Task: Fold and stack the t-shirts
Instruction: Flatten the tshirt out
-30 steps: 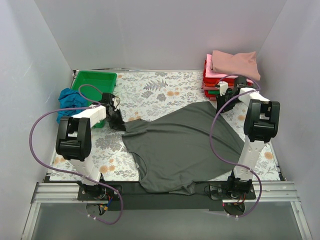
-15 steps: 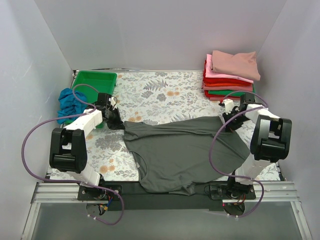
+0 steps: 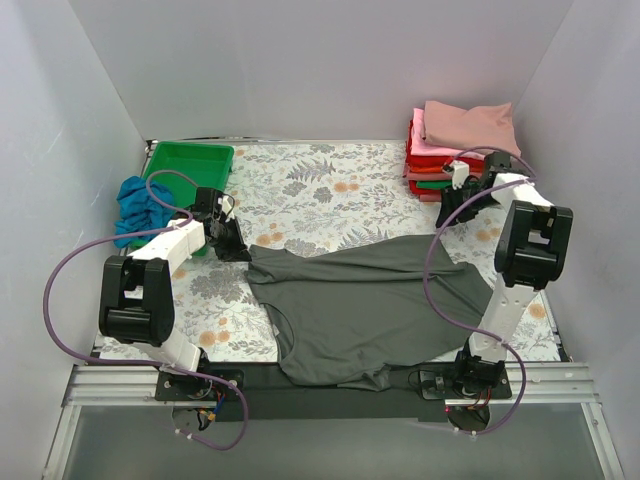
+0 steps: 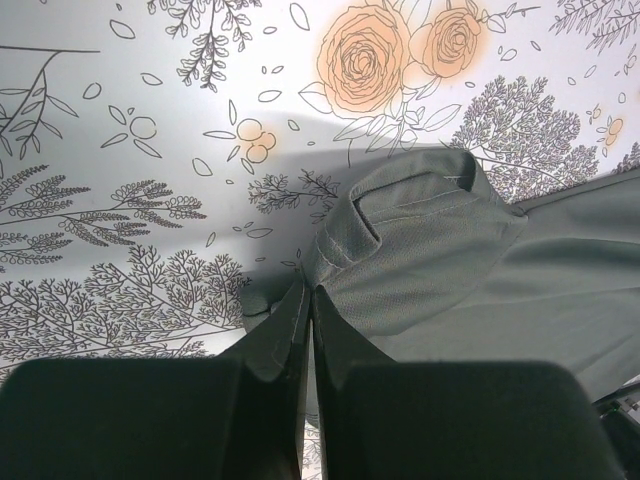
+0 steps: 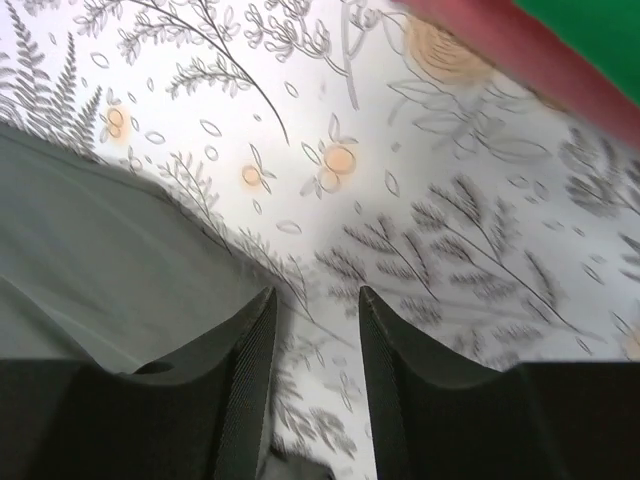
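Your left claw (image 4: 305, 322) was pinched shut on a bunched corner of the grey t-shirt (image 4: 430, 270), low against the table. In the top view it sat at the shirt's far left corner. Your right claw (image 5: 314, 330) held nothing. Its 2 fingers (image 5: 245, 365) stood narrowly apart over bare patterned cloth, with the grey shirt's edge just to their left. Seen from above, it hung near the foot of the stack (image 3: 455, 165), clear of the shirt.

That stack sat in the far right corner, with a dusty rose shirt (image 3: 472, 125) on top of pink, red and green layers. That part of your job looked done.

The grey t-shirt lay spread and wrinkled across the near middle, its near hem draped over the table's near edge. I could not tell whether its straight far edge was a fold. I judged it only barely begun.

A blue shirt (image 3: 138, 200) lay crumpled at the far left, hanging over the left edge of the green tray (image 3: 190, 165). As far as the pictures showed, you had 2 shirts left to fold and stack.

The tablecloth (image 3: 320, 190) was white with grey leaves and orange blossoms, and lay flat. Plain white walls (image 3: 320, 60) closed in 3 sides.
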`<state>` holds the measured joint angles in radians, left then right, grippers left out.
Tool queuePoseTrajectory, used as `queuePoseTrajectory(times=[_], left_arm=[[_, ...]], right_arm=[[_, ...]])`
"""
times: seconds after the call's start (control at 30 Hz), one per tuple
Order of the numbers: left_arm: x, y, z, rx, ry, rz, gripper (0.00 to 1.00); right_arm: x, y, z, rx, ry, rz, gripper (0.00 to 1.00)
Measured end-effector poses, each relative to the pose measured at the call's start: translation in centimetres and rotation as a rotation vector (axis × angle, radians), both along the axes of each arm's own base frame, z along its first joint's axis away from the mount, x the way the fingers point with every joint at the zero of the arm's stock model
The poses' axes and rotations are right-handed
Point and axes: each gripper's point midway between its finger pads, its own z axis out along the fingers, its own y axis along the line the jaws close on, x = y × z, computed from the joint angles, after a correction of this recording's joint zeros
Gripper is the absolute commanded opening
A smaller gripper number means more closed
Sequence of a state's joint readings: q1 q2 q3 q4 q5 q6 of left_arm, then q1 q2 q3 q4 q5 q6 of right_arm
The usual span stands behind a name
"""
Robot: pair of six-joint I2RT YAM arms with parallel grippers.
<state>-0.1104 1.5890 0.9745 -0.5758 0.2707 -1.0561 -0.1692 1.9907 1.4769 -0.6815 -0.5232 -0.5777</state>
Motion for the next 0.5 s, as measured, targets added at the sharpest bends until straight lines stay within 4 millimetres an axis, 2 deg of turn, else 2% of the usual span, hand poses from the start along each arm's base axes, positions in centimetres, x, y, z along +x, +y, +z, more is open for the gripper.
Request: queuePoseTrajectory(times=[0.07, 0.17, 0.27, 0.33, 0.37, 0.4, 0.5], left_arm=[[0.0, 0.0, 0.0, 0.0, 0.0, 0.0, 0.0], [0.0, 0.0, 0.0, 0.0, -0.001, 0.0, 0.0], [0.0, -0.1, 0.0, -0.003, 0.0, -0.002, 0.0], [0.0, -0.1, 0.0, -0.005, 0.0, -0.002, 0.0], [0.0, -0.1, 0.0, -0.006, 0.0, -0.003, 0.0], [0.0, -0.1, 0.0, -0.006, 0.0, -0.003, 0.0], [0.0, -0.1, 0.0, -0.007, 0.001, -0.003, 0.0]], right_arm=[[0.1, 1.1, -1.0, 0.042, 0.035, 0.005, 0.47], [-0.9, 2.2, -2.4, 0.074, 0.107, 0.01, 0.47], [-1.4, 2.8, -2.7, 0.094, 0.133, 0.012, 0.46], [-1.6, 3.0, -2.7, 0.106, 0.138, 0.012, 0.4], [-1.8, 3.0, -2.7, 0.109, 0.143, 0.012, 0.35], [-1.9, 3.1, -2.8, 0.113, 0.147, 0.012, 0.22], [-2.6, 3.1, -3.1, 0.113, 0.174, 0.01, 0.02]])
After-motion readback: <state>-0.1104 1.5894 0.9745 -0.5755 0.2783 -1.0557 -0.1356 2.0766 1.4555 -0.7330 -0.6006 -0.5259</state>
